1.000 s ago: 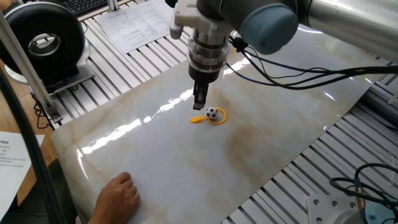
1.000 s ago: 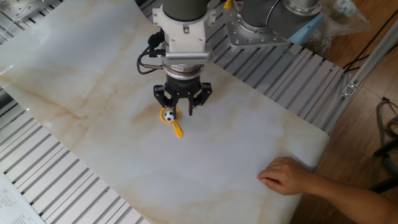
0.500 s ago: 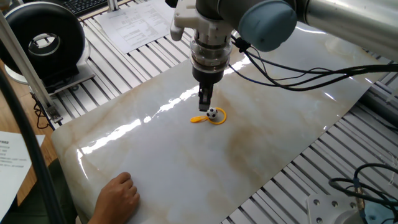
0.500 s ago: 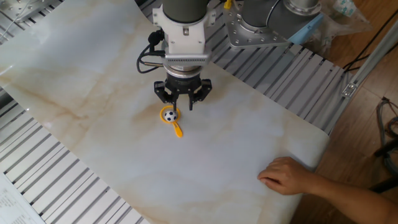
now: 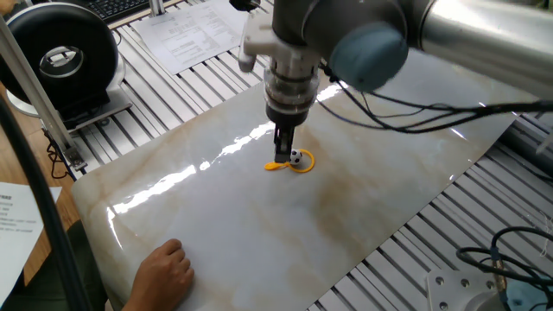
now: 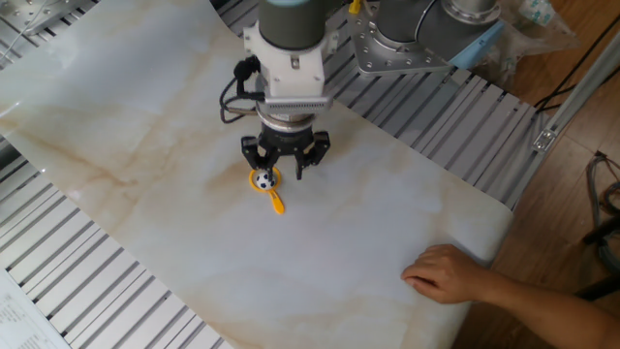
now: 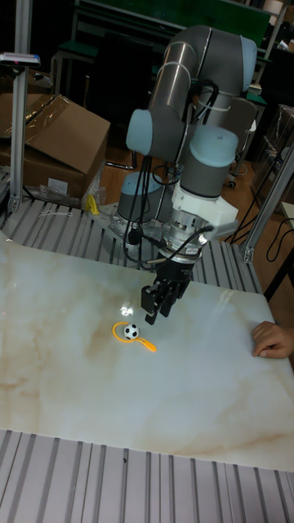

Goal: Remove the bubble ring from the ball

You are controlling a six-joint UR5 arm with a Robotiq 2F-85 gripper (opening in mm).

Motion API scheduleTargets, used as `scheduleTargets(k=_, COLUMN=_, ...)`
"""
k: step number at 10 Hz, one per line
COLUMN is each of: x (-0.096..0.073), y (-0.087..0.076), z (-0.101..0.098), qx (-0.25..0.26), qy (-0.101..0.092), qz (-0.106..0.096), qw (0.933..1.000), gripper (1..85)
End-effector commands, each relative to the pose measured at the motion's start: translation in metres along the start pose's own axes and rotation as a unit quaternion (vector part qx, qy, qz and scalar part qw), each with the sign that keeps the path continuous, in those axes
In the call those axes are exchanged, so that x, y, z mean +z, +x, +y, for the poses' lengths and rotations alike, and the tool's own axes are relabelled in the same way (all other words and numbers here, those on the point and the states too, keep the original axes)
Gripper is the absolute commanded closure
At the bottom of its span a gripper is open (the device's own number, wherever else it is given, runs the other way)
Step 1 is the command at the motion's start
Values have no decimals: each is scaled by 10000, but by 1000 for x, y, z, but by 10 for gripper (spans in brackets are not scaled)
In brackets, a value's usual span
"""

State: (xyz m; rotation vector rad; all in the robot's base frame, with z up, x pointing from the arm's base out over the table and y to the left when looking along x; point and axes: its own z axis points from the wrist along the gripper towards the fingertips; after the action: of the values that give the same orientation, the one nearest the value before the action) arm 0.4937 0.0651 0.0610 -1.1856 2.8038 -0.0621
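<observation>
UR5 arm w/ two-finger gripper (image 6: 282,174) poised low over a marble-pattern tabletop (image 6: 387,242), fingers pointing down. Jaws released: in the other fixed view the dark fingers (image 6: 250,156) stand spread apart w/ nothing between them. The ball (image 7: 131,332), white w/ black patches, sits on the tabletop inside the hoop of the bubble ring (image 7: 135,336); ring lies flat around it, short handle sticking out to one side. In the tall fixed view the gripper (image 7: 157,309) is just above and beside the ball, apart from it; whether fingertips touch the ring cannot be told. In one fixed view the gripper (image 5: 283,155) hangs directly beside the ball (image 5: 296,156), w/ the yellow-orange ring (image 5: 301,165) curving round the ball's far side and its handle pointing toward the lower left. In the other fixed view the ball (image 6: 263,179) shows at the left finger's tip, ring handle (image 6: 277,202) extending toward the camera. A person's hand (image 6: 455,274) rests on the tabletop edge, well apart from the ring. Slatted aluminium frame (image 5: 415,250) surrounds the top; printed sheets (image 5: 186,34) and a black round device (image 5: 60,56) lie at the far side in one fixed view; cardboard box (image 7: 57,143) in bkgd of the tall view.
</observation>
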Motion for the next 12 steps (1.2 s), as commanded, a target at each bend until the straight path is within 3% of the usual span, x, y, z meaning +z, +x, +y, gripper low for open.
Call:
scheduleTargets(k=1, x=27, y=-3, z=-1, qx=-40, qy=72, qz=-171, qw=9998, gripper=390)
scheduleTargets(k=5, x=44, y=-5, z=-5, qx=-133, qy=135, qz=-217, qw=9996, gripper=403)
scheduleTargets(k=12, x=51, y=-7, z=-11, qx=-223, qy=114, qz=-296, qw=9992, gripper=413)
